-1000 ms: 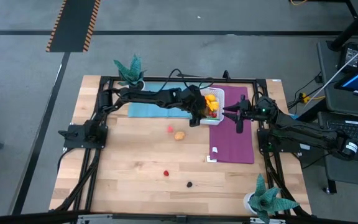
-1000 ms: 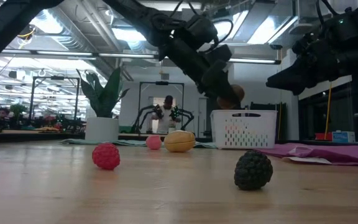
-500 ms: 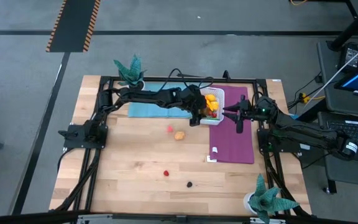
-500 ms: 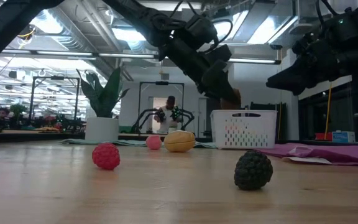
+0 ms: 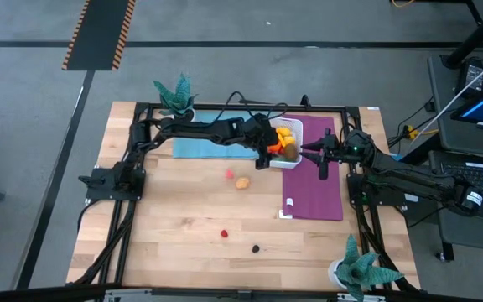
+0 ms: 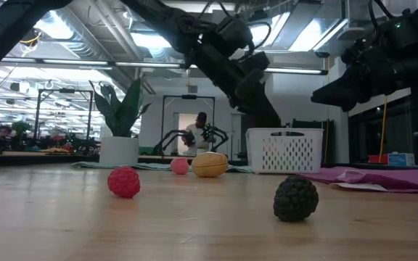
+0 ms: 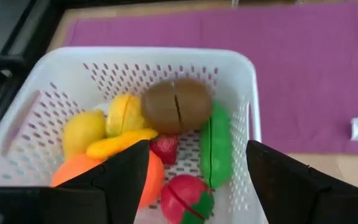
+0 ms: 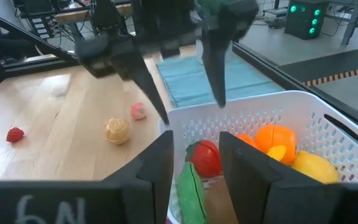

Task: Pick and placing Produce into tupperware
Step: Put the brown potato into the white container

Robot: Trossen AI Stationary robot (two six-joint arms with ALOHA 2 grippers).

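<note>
The tupperware is a white perforated basket [image 5: 298, 126] at the far edge of the purple mat. It holds several produce pieces: a brown one [image 7: 176, 113], a green one [image 7: 216, 146], a red one [image 7: 185, 199], and yellow and orange ones. My left gripper [image 7: 196, 146] hovers open just above the basket, with nothing between its fingers. My right gripper [image 8: 196, 143] waits to the basket's right with a narrow gap between its fingers, holding nothing. Loose on the wood lie a pink piece [image 5: 229, 174], a tan piece [image 5: 241, 182], a red berry [image 5: 223, 233] and a dark berry [image 5: 256, 248].
A teal mat [image 5: 204, 147] lies left of the basket. The purple mat [image 5: 317, 193] runs toward the near edge, with a white tag [image 5: 285, 214] at its corner. Potted plants stand at the far left [image 5: 177, 92] and near right [image 5: 360, 268].
The brown piece, which was between my left gripper's fingers above the basket, has dropped and now lies on top of the other produce in the basket. Both arms have kept still.
</note>
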